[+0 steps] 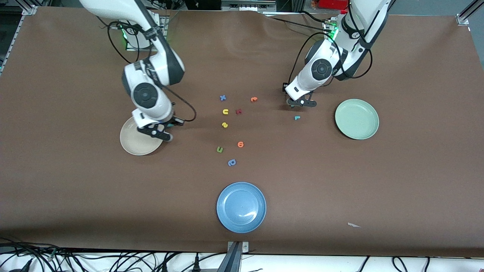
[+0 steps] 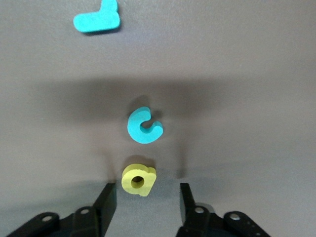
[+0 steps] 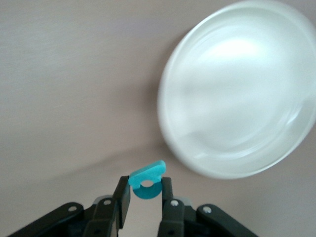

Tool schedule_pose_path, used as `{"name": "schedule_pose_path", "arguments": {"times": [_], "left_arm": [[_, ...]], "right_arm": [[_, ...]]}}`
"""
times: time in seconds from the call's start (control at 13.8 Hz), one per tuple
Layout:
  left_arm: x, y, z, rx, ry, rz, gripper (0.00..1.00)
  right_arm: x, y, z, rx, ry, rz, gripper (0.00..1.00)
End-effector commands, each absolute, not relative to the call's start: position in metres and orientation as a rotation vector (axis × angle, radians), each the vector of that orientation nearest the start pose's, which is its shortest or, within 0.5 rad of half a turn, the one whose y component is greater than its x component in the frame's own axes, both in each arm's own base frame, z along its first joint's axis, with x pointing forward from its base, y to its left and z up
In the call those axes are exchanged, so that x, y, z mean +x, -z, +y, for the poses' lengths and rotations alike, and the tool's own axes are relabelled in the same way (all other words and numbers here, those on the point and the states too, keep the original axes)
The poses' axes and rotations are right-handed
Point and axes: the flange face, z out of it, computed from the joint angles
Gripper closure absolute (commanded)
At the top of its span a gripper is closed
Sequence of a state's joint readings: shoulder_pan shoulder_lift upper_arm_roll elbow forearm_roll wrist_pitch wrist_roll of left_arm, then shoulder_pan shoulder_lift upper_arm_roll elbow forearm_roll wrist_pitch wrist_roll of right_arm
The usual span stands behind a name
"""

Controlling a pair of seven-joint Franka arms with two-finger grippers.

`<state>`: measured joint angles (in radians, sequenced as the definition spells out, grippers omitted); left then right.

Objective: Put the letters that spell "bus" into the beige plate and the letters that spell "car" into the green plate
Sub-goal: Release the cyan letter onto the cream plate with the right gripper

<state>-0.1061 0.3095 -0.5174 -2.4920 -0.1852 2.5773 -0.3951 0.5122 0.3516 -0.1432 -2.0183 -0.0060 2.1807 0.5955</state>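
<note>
- Over the beige plate's [image 1: 136,145] edge, the right claw [image 3: 145,197] pinches the teal "b" [image 3: 146,178].
- Left claw [image 2: 145,200], jaws apart, straddles the yellow "a" [image 2: 138,180], beside the teal "c" [image 2: 143,126].

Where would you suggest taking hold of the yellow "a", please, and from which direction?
I'd grip the yellow "a" across its two outer edges, coming straight down from above. It lies flat on the table, with bare table on both flanks. The left tool already straddles it, its fingers apart; the teal "c" lies clear of it.
</note>
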Motion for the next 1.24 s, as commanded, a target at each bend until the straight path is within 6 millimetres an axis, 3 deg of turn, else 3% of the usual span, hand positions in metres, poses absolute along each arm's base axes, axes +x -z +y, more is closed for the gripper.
{"name": "schedule_pose_path", "arguments": {"times": [0.0,0.15,0.29,0.36,0.44,0.51,0.65,0.73,0.8,0.94,1.16], "left_arm": [[0.353,-0.169,-0.272,-3.224,-0.463,0.057,0.44],[0.353,-0.168,-0.272,-3.222,-0.463,0.059,0.45],[0.355,-0.168,-0.271,-3.222,-0.459,0.056,0.46],[0.357,-0.169,-0.270,-3.224,-0.455,0.051,0.47],[0.358,-0.169,-0.270,-3.225,-0.455,0.048,0.47],[0.359,-0.169,-0.268,-3.226,-0.453,0.043,0.47],[0.359,-0.168,-0.268,-3.224,-0.458,0.045,0.47],[0.360,-0.167,-0.268,-3.224,-0.459,0.042,0.48],[0.360,-0.168,-0.268,-3.225,-0.457,0.042,0.48],[0.361,-0.168,-0.268,-3.228,-0.453,0.039,0.49],[0.362,-0.169,-0.268,-3.229,-0.450,0.037,0.52]], "right_arm": [[0.540,-0.265,0.138,-3.243,-0.288,0.161,0.73],[0.539,-0.253,0.112,-3.143,-0.346,0.183,0.73],[0.539,-0.239,0.073,-3.115,-0.353,0.156,0.72],[0.535,-0.232,0.068,-3.113,-0.336,0.156,0.69],[0.531,-0.227,0.069,-3.116,-0.329,0.155,0.47],[0.532,-0.228,0.067,-3.116,-0.328,0.162,0.32],[0.532,-0.230,0.073,-3.113,-0.329,0.169,0.25],[0.531,-0.233,0.079,-3.111,-0.332,0.180,0.25],[0.529,-0.236,0.098,-3.105,-0.339,0.212,0.25],[0.522,-0.247,0.159,-3.089,-0.326,0.356,0.28],[0.508,-0.251,0.230,-3.065,-0.311,0.509,0.40]]}}
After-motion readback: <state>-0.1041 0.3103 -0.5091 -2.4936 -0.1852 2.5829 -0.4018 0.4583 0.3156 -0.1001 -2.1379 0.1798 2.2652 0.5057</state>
